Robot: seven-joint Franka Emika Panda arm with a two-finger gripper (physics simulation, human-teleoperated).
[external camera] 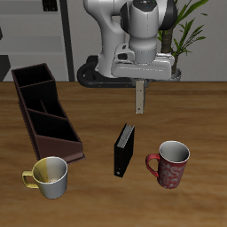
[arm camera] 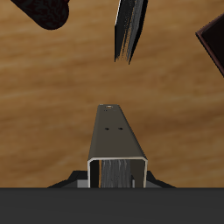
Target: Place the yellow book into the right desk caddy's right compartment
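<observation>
Item 1. End effector (external camera: 139,82): closed on the yellow book (external camera: 139,97), which hangs upright from it above the desk (external camera: 195,111), clear of the surface. The wrist view looks down the book's length from its greyish upper edge; parts of the fingers show on both sides there.

Item 2. Right desk caddy (external camera: 44,113): dark brown, open-topped, four sections, lying at an angle on the desk, well apart from the held book. One corner shows in the wrist view (arm camera: 213,48).

Item 3. Black book (external camera: 125,149): standing on the desk, nearer the front edge than the held book.

Item 4. Red mug (external camera: 172,165) and yellow-and-white mug (external camera: 50,176): near the front edge, the latter just beside the caddy's near end.

Handling note (judgement): the book is lifted but not yet carried across. Keep it high enough to pass over the caddy wall, turn it to run along the right compartment between the partitions, lower it inside, and only then release.

Markings: no brand, label or legible writing on any item.
</observation>
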